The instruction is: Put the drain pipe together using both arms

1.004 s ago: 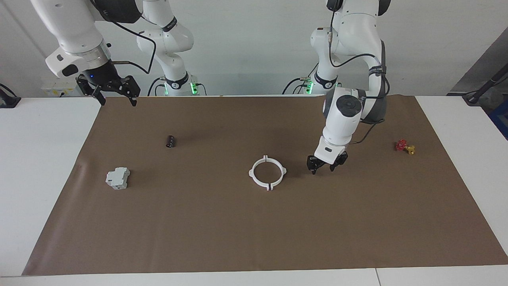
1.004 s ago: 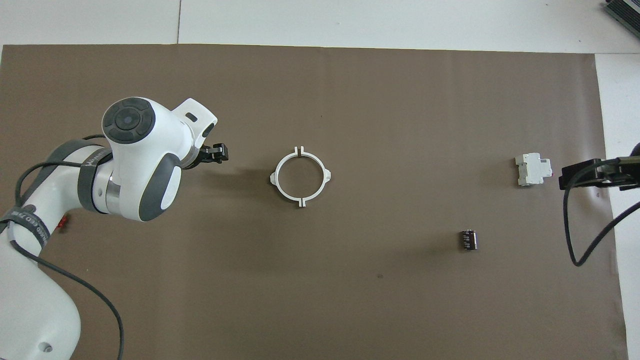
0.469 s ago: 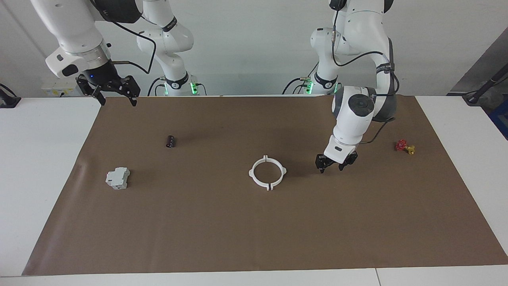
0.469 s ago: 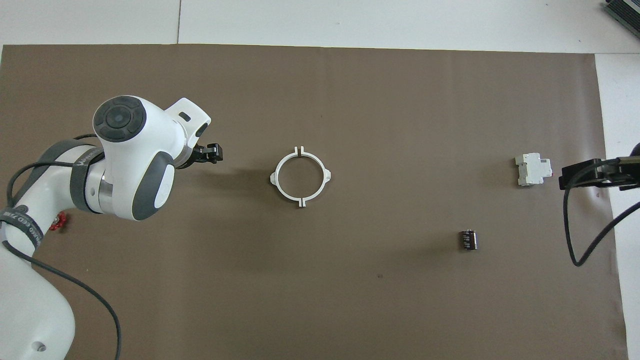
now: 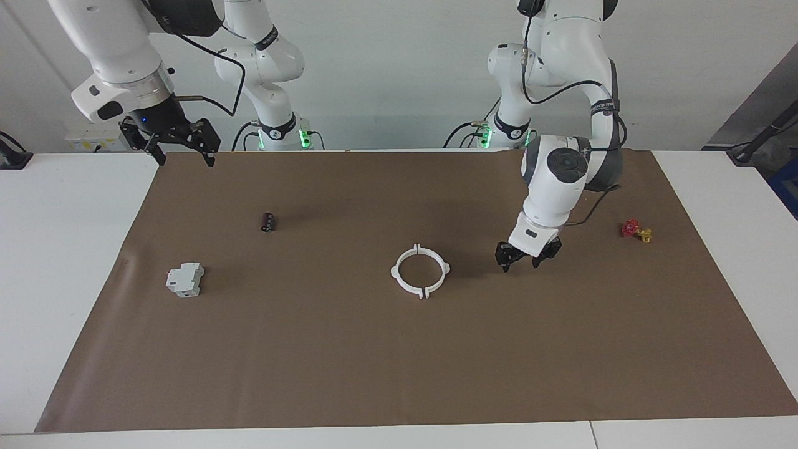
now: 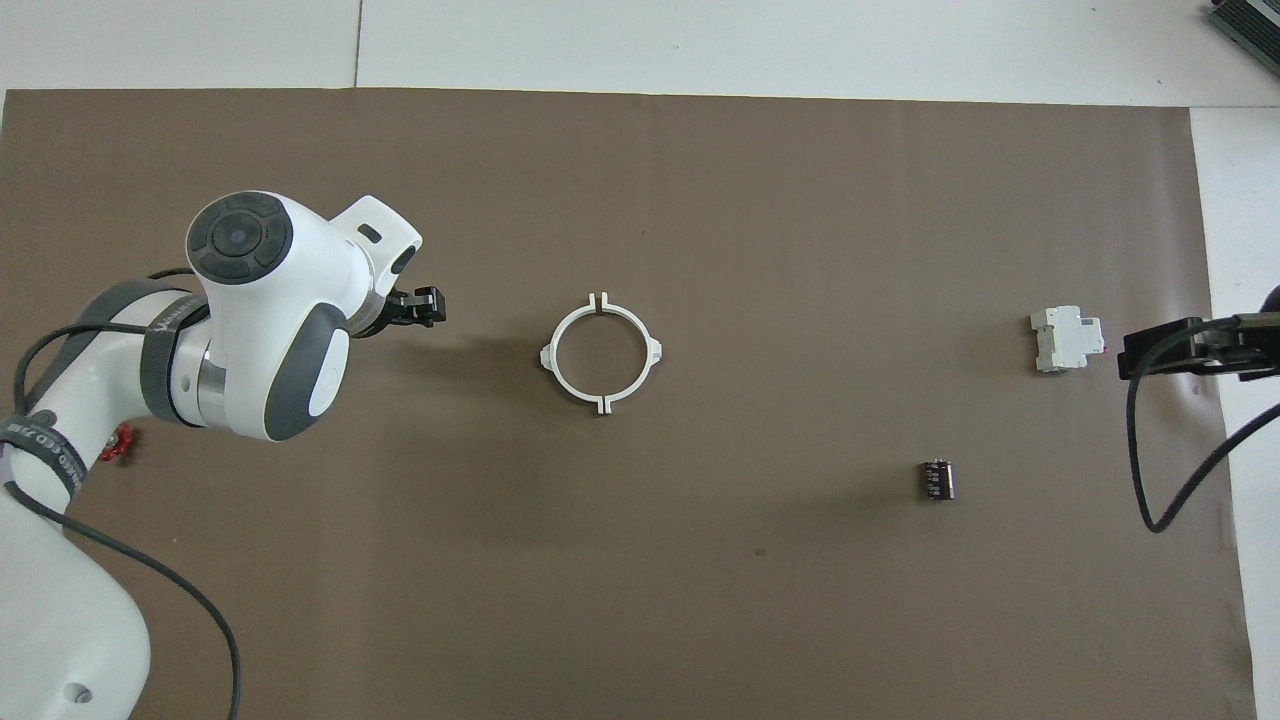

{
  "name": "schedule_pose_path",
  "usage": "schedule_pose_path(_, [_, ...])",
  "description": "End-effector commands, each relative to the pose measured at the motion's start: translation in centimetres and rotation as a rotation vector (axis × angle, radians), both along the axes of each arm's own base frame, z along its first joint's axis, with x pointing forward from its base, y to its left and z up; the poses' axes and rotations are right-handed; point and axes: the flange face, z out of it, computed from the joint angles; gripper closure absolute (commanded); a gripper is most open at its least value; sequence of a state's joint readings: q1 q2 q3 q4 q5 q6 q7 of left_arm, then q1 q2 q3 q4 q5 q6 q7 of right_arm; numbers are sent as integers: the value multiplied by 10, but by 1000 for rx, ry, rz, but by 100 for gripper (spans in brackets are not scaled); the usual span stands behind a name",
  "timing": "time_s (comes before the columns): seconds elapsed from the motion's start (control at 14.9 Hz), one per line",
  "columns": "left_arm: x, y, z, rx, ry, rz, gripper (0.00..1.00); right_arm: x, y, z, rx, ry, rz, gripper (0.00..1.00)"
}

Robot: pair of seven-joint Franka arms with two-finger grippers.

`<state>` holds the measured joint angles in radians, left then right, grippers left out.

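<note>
A: Left gripper (image 5: 523, 262) low over the mat, fingers apart, nothing between them. It hangs beside the ring (image 5: 421, 272), toward the left arm's end, with clear mat between the two.

B: And the ring lies flat mid-mat, both halves meeting, tabs paired at the two seams. It looks assembled to me.

A: Agreed, so I'd judge the step is backing off. Do it cleanly: lift straight, keep the fingers spread, don't sweep across the ring and knock the halves apart.

B: Right gripper (image 5: 179, 144)?

A: Waiting, up over the mat's edge at the right arm's end. Fingers wide, empty.

B: Anything else down there?

A: Grey block (image 5: 185, 279) and a dark cylinder (image 5: 268, 222) toward the right arm's end, the cylinder nearer the robots. A red-and-yellow valve (image 5: 636, 231) lies toward the left arm's end.

B: What do the views split?

A: The facing view shows both of the left gripper's fingers and its height; from overhead the wrist covers it, only a tip (image 6: 425, 303) pokes out. Overhead gives the ring's round outline (image 6: 601, 352) and the seam gaps squarely, but hides most of the valve under the arm.
</note>
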<state>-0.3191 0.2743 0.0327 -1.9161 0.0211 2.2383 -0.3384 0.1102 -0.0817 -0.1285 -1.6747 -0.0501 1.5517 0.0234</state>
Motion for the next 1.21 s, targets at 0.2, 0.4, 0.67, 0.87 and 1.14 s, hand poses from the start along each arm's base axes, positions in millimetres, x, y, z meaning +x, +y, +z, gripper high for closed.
schedule_pose_path(0.2, [-7, 23, 9, 17, 15, -40, 19, -6, -3, 4, 10, -2, 15, 0])
schedule_pose_path(0.4, [-7, 73, 51, 24, 32, -89, 17, -6, -3, 4, 8, -1, 15, 0])
schedule_pose_path(0.67, [-12, 131, 100, 28, 52, -136, 6, -6, -3, 4, 10, -2, 15, 0])
schedule_pose_path(0.87, [-11, 141, 147, 27, 57, -113, 0, -6, -3, 4, 10, -2, 15, 0])
schedule_pose_path(1.14, [-38, 169, 203, 19, 25, -66, 0, -6, -3, 4, 10, -2, 15, 0])
